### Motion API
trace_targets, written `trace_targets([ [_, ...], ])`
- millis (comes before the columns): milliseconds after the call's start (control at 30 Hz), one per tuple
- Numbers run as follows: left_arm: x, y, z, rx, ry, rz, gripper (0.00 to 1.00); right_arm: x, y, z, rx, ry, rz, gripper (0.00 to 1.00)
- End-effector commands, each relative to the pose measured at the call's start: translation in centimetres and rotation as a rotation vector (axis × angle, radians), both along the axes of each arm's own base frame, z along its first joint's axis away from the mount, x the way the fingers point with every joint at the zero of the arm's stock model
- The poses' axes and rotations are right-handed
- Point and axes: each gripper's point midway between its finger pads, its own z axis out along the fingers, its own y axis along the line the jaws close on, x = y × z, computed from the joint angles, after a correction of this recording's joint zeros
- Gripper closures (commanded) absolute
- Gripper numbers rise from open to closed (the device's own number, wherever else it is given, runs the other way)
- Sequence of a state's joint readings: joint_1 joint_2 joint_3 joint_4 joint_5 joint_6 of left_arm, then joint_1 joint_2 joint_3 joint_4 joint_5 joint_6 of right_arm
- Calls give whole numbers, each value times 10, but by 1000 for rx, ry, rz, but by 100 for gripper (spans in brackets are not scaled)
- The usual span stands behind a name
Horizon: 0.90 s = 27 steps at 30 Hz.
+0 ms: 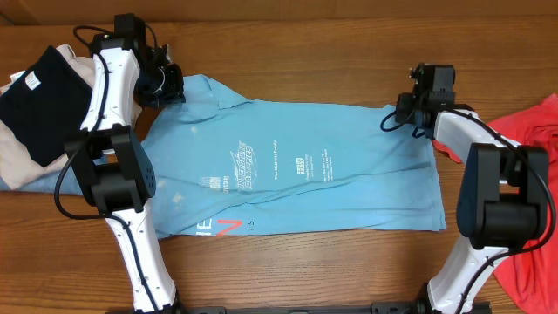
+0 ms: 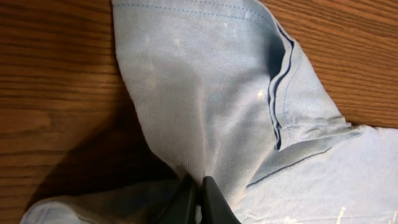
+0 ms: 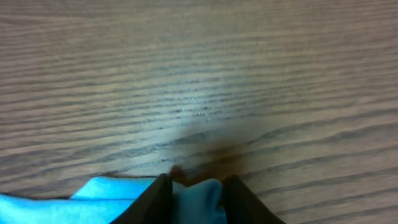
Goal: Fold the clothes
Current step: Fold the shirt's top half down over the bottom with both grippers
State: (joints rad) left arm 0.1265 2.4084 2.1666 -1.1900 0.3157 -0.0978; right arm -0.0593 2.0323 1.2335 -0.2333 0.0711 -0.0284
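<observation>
The light sky-blue T-shirt (image 1: 296, 170) with white and red lettering lies spread flat across the middle of the table. My left gripper (image 1: 168, 85) is shut on its fabric near the far left sleeve and shoulder; the left wrist view shows the sleeve (image 2: 205, 93) drawn up into the closed fingers (image 2: 200, 186). My right gripper (image 1: 403, 112) is at the shirt's far right corner, its fingers (image 3: 198, 190) closing on a bunched bit of blue cloth (image 3: 196, 199). The coral-red T-shirt (image 1: 532, 192) lies crumpled at the right edge, partly under the right arm.
A pile of clothes lies at the far left: a dark navy garment (image 1: 42, 105) on beige cloth (image 1: 26, 166). The bases of both arms stand at the front edge. Bare wooden table (image 1: 305, 52) runs behind the shirt.
</observation>
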Motion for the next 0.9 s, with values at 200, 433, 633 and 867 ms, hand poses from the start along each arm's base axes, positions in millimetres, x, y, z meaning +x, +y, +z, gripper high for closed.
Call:
trace_targets([
  [200, 5, 0, 18, -4, -51, -21, 96, 5, -6, -2, -5, -3, -18, 85],
  [433, 5, 5, 31, 0, -70, -12, 96, -2, -20, 19, -62, 1, -84, 96],
  [633, 0, 16, 63, 23, -114, 11, 96, -16, -19, 54, -61, -2, -84, 96],
  [867, -28, 30, 81, 120, -49, 29, 96, -45, -17, 67, -59, 78, -82, 96],
])
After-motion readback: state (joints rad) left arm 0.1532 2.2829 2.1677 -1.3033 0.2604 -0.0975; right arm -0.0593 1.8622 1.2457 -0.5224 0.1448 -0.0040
